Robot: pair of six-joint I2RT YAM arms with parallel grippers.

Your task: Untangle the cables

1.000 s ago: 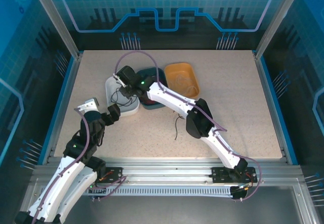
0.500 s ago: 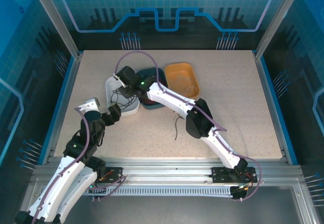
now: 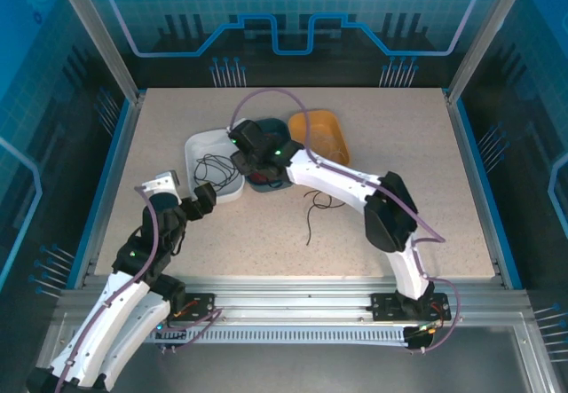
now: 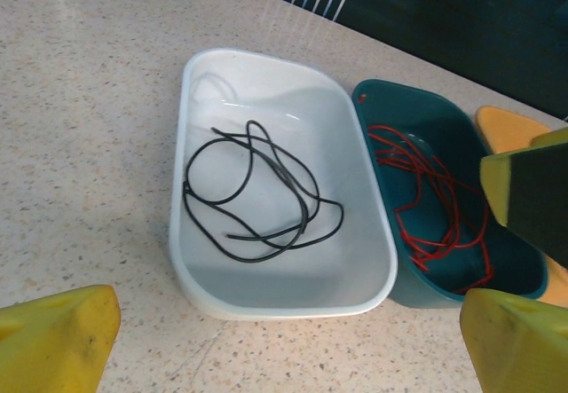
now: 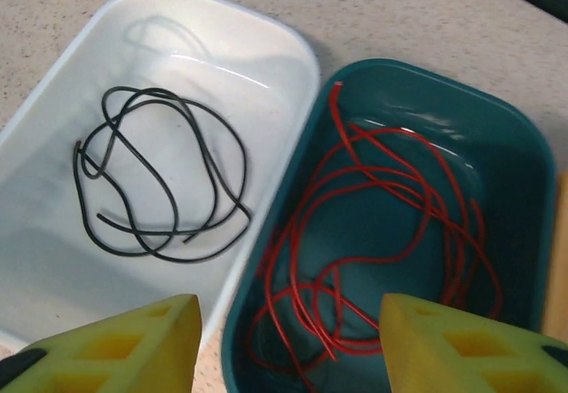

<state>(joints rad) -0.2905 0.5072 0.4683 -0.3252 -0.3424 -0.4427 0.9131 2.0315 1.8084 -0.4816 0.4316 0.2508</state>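
Left gripper point(image 3: 201, 201) closest, just before white tray point(image 4: 177, 145). Fingers wide apart, holding nothing. Thin dark cable point(image 3: 310, 224) lies loose on table point(image 3: 417, 145), beside right arm. Black cable point(image 4: 284, 176) curled up inside white tray. Teal tray point(image 5: 524, 180) touches white tray, red cable point(image 5: 373, 233) looped inside. Right gripper point(image 5: 293, 340) above both trays, fingers apart, nothing between. Orange tray point(image 3: 330, 131) farthest, beside teal tray.

**Middle crowded, right side open**

The right arm point(image 3: 355, 184) is lying diagonally from lower right to centre, barring that approach. The white tray point(image 3: 200, 142), teal tray point(image 5: 417, 78) and orange tray point(image 3: 330, 132) are sitting side by side at upper centre. A loose dark cable point(image 3: 310, 224) is lying mid-frame. The table point(image 3: 435, 162) is lying bare at right.
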